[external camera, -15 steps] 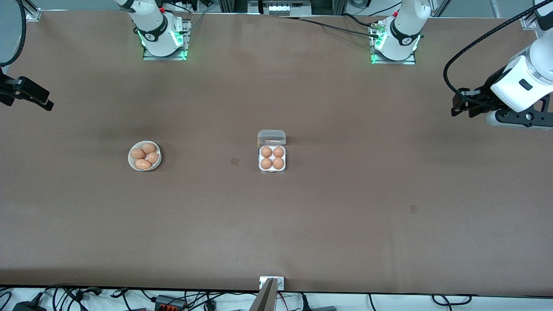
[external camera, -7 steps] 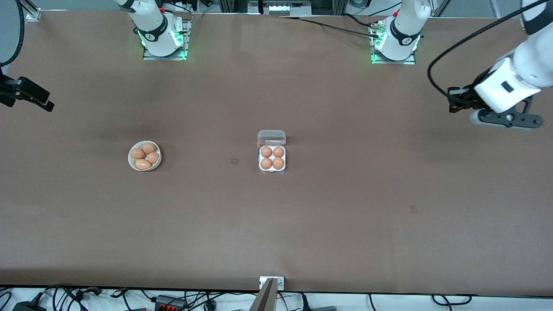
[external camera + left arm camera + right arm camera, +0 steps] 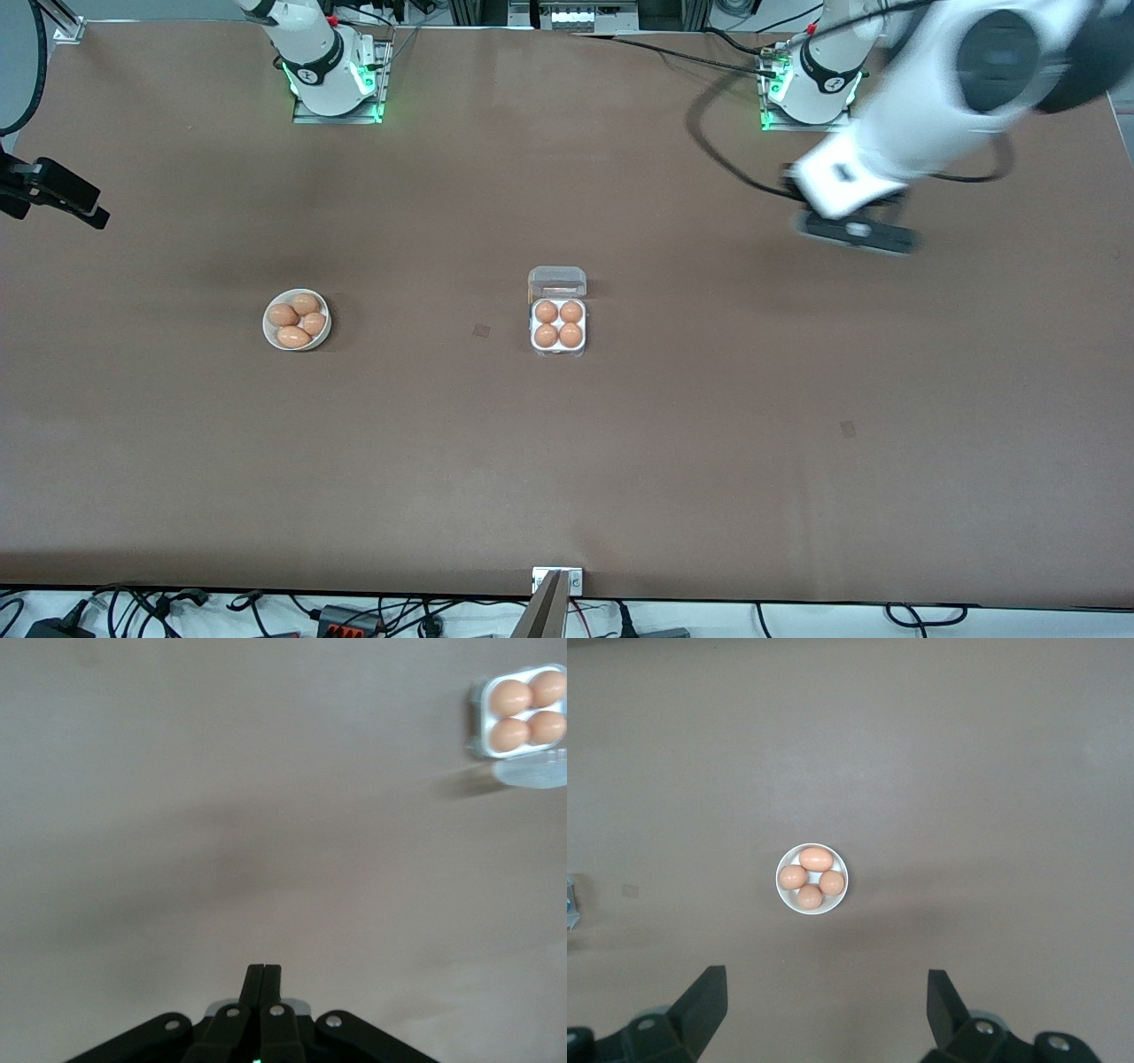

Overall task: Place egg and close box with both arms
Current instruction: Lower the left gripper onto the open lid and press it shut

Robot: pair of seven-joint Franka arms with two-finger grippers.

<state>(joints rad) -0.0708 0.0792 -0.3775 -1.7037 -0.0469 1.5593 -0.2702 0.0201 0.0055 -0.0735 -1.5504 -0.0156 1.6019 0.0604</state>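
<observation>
No readable text, label or number on anything.

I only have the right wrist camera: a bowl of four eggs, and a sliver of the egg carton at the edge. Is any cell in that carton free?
Observer: No. In the front view the carton has an egg in each of its four cells.
Operator: My right gripper is open with the bowl in sight. Is the carton's lid down?
Observer: Not yet. The clear lid stands open on the carton's side farther from the front camera.
Operator: Where is the left gripper?
Observer: The left gripper is up over bare table toward the left arm's end, fingers pressed together, holding nothing.
</observation>
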